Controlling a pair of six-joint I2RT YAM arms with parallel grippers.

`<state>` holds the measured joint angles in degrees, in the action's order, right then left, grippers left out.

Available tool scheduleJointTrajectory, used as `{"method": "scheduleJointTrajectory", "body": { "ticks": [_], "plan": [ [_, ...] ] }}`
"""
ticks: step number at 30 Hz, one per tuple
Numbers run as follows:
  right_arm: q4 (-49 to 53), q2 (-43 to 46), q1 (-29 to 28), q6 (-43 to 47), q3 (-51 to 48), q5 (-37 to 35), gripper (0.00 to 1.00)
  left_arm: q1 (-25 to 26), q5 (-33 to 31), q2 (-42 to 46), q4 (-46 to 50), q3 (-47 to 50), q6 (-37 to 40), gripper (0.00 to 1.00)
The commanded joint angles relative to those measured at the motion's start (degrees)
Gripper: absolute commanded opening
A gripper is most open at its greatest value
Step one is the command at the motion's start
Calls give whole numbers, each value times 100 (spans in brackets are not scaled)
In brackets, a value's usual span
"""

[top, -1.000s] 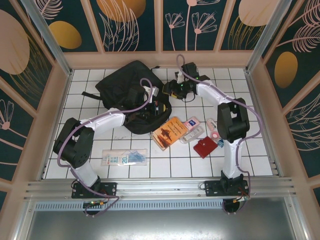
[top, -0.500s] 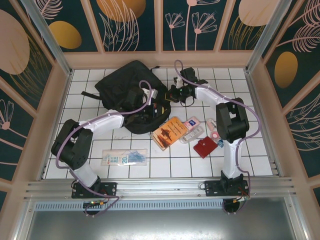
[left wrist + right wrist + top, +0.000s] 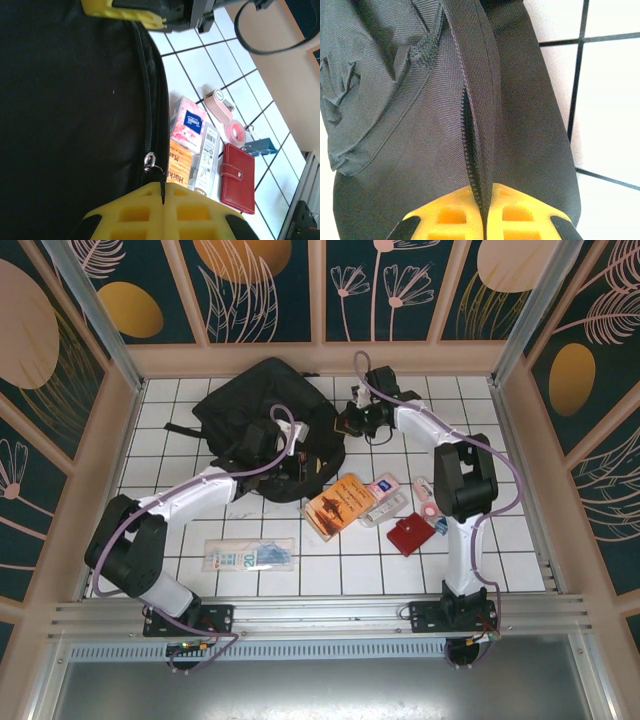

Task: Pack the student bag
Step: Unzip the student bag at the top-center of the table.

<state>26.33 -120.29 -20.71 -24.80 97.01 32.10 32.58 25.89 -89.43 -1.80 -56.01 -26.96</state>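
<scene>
**Packing status: early stage**

The bag (image 3: pixel 250 405) lies at the far left-centre of the counter (image 3: pixel 340 570). The left end effector (image 3: pixel 163 187) and right end effector (image 3: pixel 484 195) are each pressed together, pinching the bag's zipper edge (image 3: pixel 472 125). The book (image 3: pixel 340 504), tissue pack (image 3: pixel 382 486), wallet (image 3: pixel 408 535) and pouch (image 3: pixel 250 555) lie outside the bag. Judgement: opening is in hand, and all loading is left.

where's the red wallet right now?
Top view: the small red snap wallet lies flat on the white tiled table, right of centre, between the orange booklet and the right arm.
</scene>
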Motion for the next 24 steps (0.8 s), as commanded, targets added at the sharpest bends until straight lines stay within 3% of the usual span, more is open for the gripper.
{"method": "scheduleJointTrajectory", "body": {
  "ticks": [1, 19, 24],
  "plan": [
    [102, -160, 178, 237, 350, -285, 0, -57, -77, 297, 239, 250, 165, 0],
    [475, -658, 346, 423, 1212, -469, 0, -656, 34, 1439, 634, 1112, 289, 0],
    [472, -421, 158, 309, 1171, -573, 45, -656, 318, 1270, 199, 1179, 39, 0]
  ]
}}
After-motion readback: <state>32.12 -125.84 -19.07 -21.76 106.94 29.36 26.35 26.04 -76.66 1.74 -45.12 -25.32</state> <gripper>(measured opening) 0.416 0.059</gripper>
